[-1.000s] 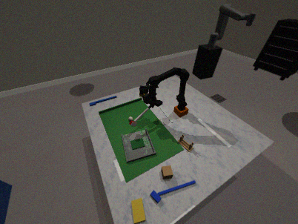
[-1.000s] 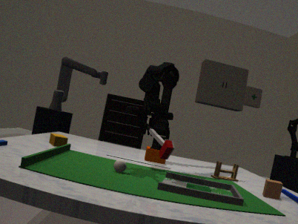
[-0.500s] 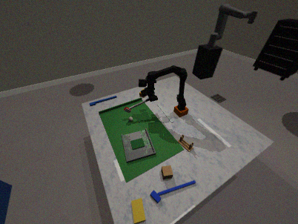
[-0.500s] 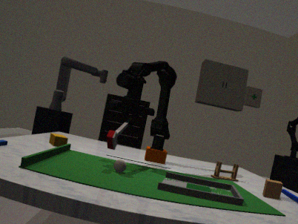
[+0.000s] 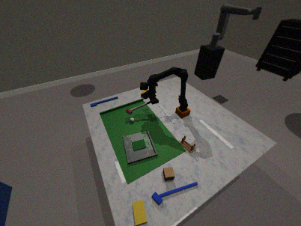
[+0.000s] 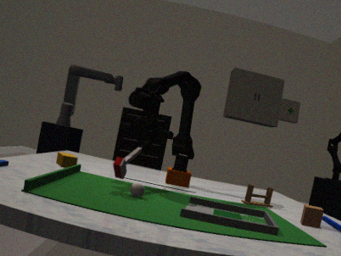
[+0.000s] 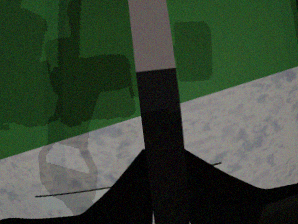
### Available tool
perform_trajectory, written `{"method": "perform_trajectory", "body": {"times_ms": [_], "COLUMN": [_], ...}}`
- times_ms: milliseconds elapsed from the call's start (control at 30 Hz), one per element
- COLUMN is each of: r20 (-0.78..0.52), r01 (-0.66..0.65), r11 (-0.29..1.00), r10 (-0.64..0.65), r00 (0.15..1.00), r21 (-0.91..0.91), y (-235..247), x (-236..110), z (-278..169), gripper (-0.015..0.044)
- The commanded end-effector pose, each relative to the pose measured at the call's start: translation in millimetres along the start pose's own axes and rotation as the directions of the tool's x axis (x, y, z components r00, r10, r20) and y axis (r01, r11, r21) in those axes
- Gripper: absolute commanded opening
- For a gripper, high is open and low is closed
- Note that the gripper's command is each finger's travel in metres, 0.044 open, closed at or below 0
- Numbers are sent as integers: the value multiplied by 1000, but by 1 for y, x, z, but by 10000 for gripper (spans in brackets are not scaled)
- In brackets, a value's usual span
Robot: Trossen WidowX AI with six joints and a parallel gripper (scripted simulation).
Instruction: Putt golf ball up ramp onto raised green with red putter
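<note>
My gripper is shut on the black handle of the red putter and holds it above the far edge of the green mat. The putter's grey shaft slopes down to its red head, which hangs just above the mat. The white golf ball lies on the mat a short way in front of the head, apart from it. The raised green sits inside a grey ramp frame nearer the front. The wrist view shows neither ball nor head.
The arm's orange base stands right of the mat. A wooden rack, a brown cube, a blue mallet, a yellow slab, a blue bar and a yellow cube lie around. A green bumper edges the mat's far end.
</note>
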State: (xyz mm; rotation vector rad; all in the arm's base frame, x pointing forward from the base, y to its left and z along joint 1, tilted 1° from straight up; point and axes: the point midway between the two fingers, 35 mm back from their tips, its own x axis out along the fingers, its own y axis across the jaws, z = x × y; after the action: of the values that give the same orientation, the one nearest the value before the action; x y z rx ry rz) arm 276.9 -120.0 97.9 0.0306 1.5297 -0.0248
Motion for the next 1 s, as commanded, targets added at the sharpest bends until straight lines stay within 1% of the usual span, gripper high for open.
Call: {"method": "perform_trajectory", "body": {"times_ms": [0,700,967], "r20": [4,4,0], "r01": [5,5,0], "r11": [1000,1000,1000], "r10": [-5,-5,0], "r00": [1000,1000,1000], "r21": [6,6,1], "y": [-1,-1,0], "x": [10,39,37], "z": [0,0,-1], "gripper": [0,0,0]}}
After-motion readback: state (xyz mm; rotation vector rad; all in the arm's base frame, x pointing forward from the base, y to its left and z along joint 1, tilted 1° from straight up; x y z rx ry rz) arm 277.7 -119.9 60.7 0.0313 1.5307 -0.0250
